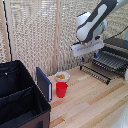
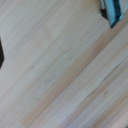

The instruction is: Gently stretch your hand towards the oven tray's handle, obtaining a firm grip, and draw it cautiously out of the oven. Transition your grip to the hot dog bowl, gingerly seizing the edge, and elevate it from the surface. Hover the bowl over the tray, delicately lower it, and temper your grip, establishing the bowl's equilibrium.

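The pincer (image 1: 85, 59) hangs in mid-air under the white arm (image 1: 91, 25), just off the near-left corner of the oven tray (image 1: 102, 66), and it carries nothing. Its fingers stand wide open, though they are small and blurred in the exterior view, and the wrist view catches only a sliver of dark and teal hardware at its edge. Below it lies bare light wood, the table (image 1: 95, 102), and that pale grain fills the wrist view too.

Just to the exterior view's right of the pincer, the tray sits drawn out from the oven (image 1: 116, 50), its thin dark bars reaching forward over the table. The oven tray's handle (image 1: 95, 74) runs along its front edge, near the pincer but apart from it.

Well off to the exterior view's left, the hot dog bowl (image 1: 62, 77) rests on the table with yellowish food inside. A red cup (image 1: 61, 89) stands just in front of it, a blue board (image 1: 44, 83) leans beside both, and a big black bin (image 1: 20, 97) fills the near-left corner.
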Tool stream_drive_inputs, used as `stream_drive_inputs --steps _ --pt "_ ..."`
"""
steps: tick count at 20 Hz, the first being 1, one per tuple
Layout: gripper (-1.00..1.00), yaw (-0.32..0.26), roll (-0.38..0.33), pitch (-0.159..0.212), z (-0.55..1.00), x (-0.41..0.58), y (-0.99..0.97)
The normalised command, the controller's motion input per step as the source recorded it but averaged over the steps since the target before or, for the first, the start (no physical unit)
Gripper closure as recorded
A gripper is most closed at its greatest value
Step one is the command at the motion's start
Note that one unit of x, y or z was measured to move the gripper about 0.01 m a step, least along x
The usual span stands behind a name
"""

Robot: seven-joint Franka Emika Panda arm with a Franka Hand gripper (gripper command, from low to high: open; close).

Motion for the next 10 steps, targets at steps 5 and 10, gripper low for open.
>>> stream_drive_inputs --steps 5,10 --pt "-1.0 -0.133 0.187 -0.144 -0.09 0.2 0.47" --pt "-1.0 -0.142 0.122 -0.164 -0.23 0.209 0.44"
